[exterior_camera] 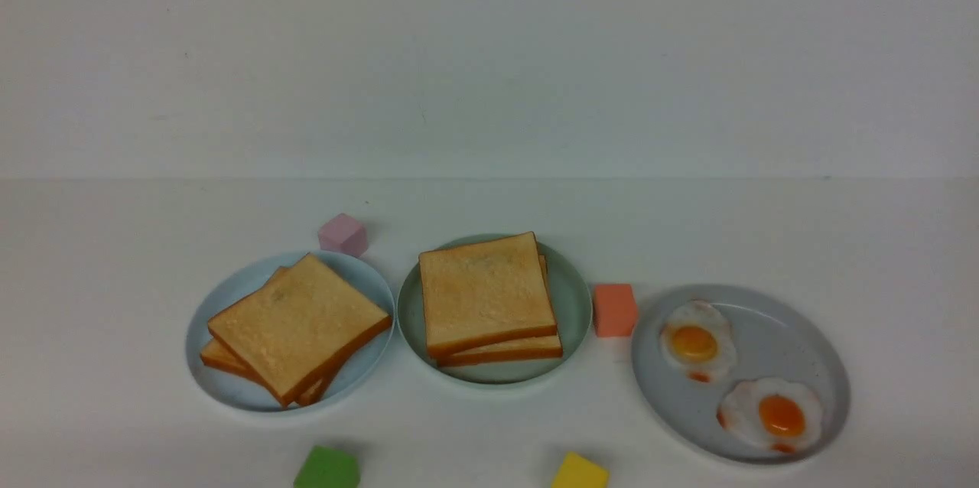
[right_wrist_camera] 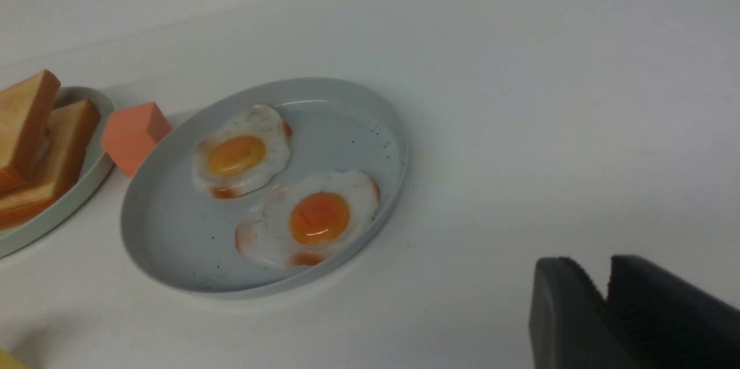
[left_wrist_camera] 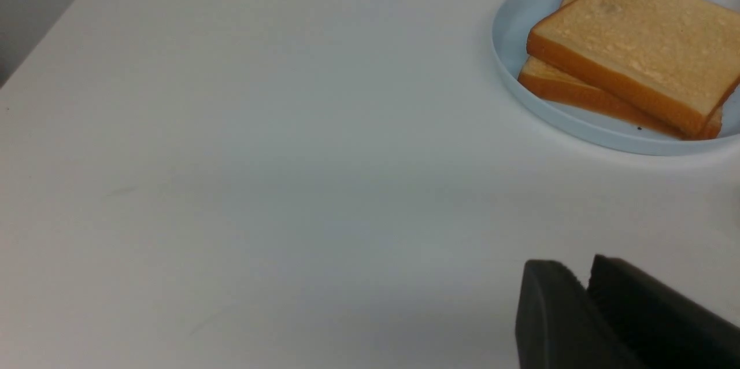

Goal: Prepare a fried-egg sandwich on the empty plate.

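Sandwich (exterior_camera: 488,297) on middle plate (exterior_camera: 575,304); toast pile (exterior_camera: 297,327) left, eggs (exterior_camera: 734,385) right.

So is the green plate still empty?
No. The green plate holds two stacked toast slices; whether an egg sits between them, cannot tell.

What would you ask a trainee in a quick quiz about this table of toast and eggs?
1. Pick one: how many fried eggs lie on the grey plate? A) one B) two C) three
2. True or false: the orange cube stands between the mint-green plate and the grey plate.
3. Fill the gap: the pale blue plate holds a pile of ____.

Key: 1 B; 2 true; 3 toast.
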